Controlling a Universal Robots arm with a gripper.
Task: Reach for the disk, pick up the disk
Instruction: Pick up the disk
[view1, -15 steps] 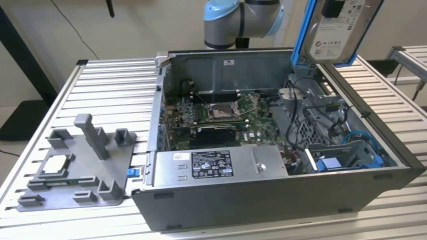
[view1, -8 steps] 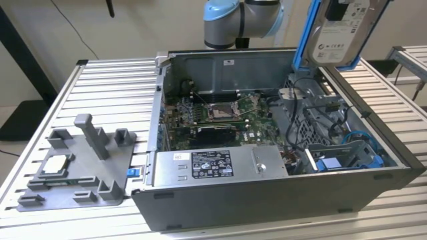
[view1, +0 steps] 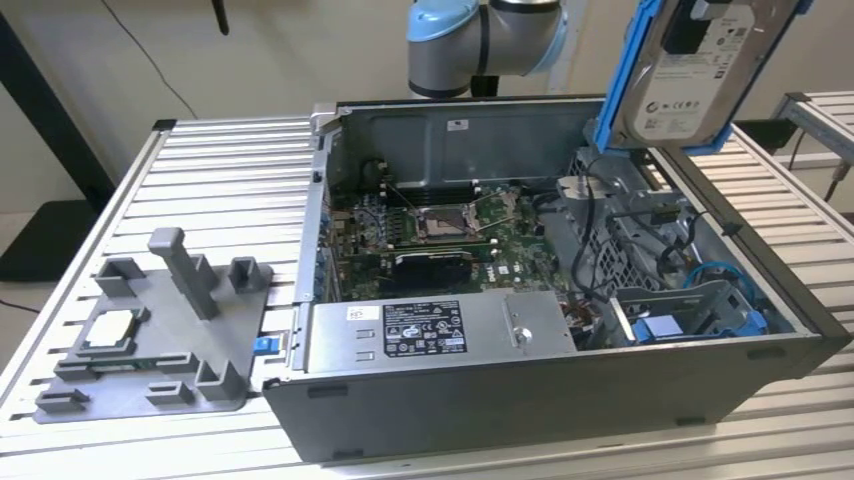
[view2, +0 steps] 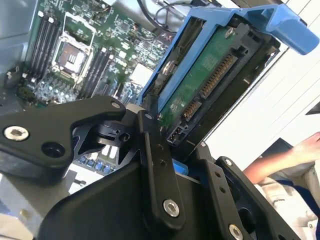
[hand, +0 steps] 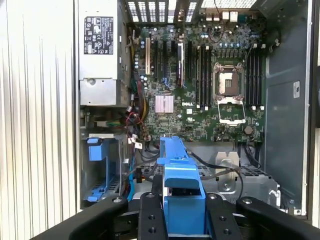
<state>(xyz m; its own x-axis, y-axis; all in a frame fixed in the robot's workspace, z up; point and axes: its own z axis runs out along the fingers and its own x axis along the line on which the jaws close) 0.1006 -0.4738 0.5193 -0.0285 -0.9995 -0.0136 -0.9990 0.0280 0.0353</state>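
Note:
The disk (view1: 694, 70), a silver drive with a white label in a bright blue bracket, hangs upright in the air above the far right corner of the open computer case (view1: 534, 400), clear of it. In both wrist views my gripper (hand: 184, 212) is shut on the disk (hand: 179, 180), with a black finger (hand: 150, 215) against each side of the blue bracket. The second wrist view shows the disk's (view2: 210, 85) green circuit-board underside and connectors, with my gripper (view2: 182, 167) clamped at its lower end.
The case lies open on a slatted metal table (view1: 214, 170), showing a motherboard (view1: 441, 225), a power supply (view1: 427, 330), cables and a blue caddy (view1: 694, 320) in a bay. A grey fixture (view1: 160, 330) with a small silver chip stands at the exterior view's left. A person's arm (view2: 285, 155) is nearby.

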